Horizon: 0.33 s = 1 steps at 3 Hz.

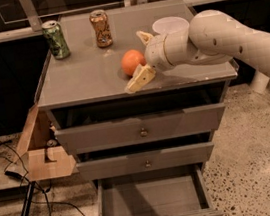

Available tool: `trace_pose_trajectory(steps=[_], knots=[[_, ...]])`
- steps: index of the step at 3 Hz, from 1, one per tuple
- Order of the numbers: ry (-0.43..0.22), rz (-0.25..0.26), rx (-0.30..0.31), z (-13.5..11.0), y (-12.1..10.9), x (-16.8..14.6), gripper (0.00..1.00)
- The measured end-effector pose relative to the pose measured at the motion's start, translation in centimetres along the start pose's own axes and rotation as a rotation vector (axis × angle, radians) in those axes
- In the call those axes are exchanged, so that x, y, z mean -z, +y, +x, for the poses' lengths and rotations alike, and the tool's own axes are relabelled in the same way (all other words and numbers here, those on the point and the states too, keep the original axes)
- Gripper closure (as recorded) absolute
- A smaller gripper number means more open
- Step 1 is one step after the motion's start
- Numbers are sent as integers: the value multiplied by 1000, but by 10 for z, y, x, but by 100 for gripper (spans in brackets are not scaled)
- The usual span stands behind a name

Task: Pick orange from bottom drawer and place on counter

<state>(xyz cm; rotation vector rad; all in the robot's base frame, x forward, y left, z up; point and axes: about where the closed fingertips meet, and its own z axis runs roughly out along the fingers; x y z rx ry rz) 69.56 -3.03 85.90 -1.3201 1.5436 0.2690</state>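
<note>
The orange (131, 61) rests on the grey counter (85, 79), midway between its left and right sides and near the front edge. My gripper (134, 61) reaches in from the right and is open. One pale finger (139, 78) lies in front of the orange and the other finger (143, 37) sits behind it, both apart from the fruit. The bottom drawer (151, 201) is pulled out and shows only a bare grey floor. The two drawers above it stand slightly ajar.
A green can (56, 39) and a copper-orange drink can (100, 28) stand at the back left of the counter. A white bowl (169, 24) sits at the back right, behind my wrist. An open cardboard box (42, 146) and cables (28, 207) lie left of the cabinet.
</note>
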Motion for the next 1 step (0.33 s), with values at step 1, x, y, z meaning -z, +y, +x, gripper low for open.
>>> trace_pose_trajectory(steps=[1], knots=[[0,0,0,0,0,0,0]])
